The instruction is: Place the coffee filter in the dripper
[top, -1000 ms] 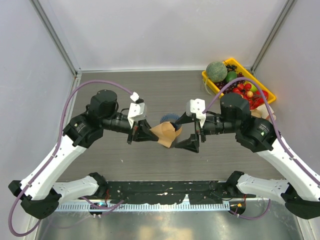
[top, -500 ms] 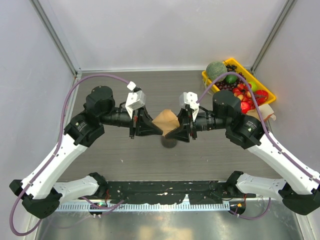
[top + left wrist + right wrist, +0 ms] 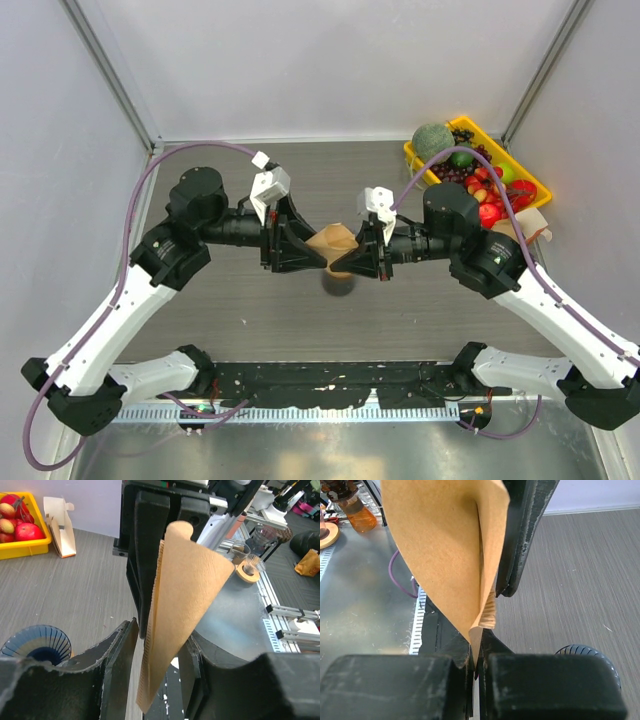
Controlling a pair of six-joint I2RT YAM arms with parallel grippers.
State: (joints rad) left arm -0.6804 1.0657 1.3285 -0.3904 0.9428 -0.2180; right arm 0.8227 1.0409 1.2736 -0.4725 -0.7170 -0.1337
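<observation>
My right gripper (image 3: 477, 662) now clamps the coffee filter (image 3: 185, 595) and my left gripper (image 3: 157, 645) lets go: handover done, dripper (image 3: 37, 641) next.

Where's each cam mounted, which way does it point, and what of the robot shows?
Top external: above and behind the robot, looking down at the table; both arms show, left gripper and right gripper meeting at the coffee filter.
Left wrist: looks past its own spread fingers at the filter and the right gripper beyond.
Right wrist: looks past its own fingers, shut on the filter, at the left gripper.
Shared: both wrist views catch the filter and the dripper.
</observation>
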